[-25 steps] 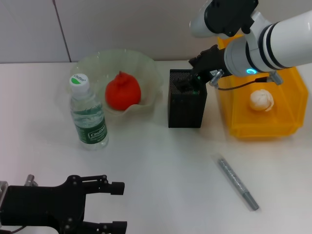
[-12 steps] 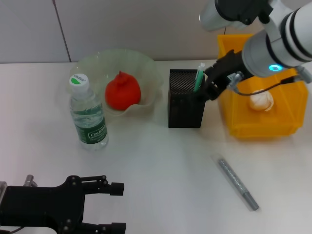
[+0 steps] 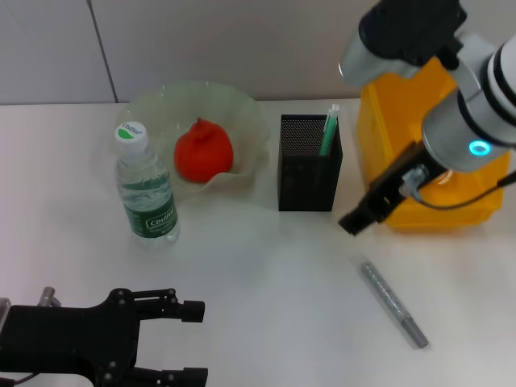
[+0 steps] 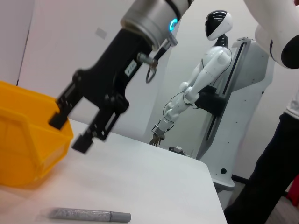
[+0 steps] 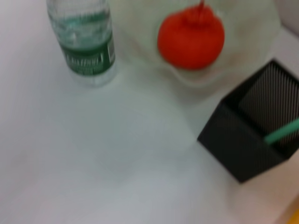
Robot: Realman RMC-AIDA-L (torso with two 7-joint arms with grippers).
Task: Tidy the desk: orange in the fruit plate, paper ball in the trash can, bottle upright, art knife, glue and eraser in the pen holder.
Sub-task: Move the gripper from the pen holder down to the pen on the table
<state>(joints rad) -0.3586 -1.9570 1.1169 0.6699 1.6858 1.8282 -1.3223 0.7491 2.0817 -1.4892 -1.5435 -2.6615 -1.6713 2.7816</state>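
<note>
The right gripper (image 3: 360,218) hung above the white table (image 3: 266,266), its black fingers apart and holding nothing, just right of the black mesh pen holder (image 3: 309,164) and in front of the yellow bin (image 3: 439,211) at the right. Below and near of it lay the grey knife (image 3: 393,303), flat on the table, its long axis running from the far left to the near right, the darker tip pointing near and right; the left wrist view showed the same knife (image 4: 88,215) lying alone beneath the parted fingers (image 4: 84,140) of the right gripper. A green stick (image 3: 327,134) stood in the pen holder's far right corner, leaning slightly and poking above the rim. To the left of the holder, the orange (image 3: 203,151) sat in the pale fruit bowl (image 3: 242,113), and the water bottle (image 3: 145,187) stood upright just in front of the bowl's left side, cap up. The left gripper (image 3: 165,340) hung above the near left edge of the table, its two black fingers spread apart and empty, well away from every object. In the background of the left wrist view stood a white humanoid robot (image 4: 205,79).
</note>
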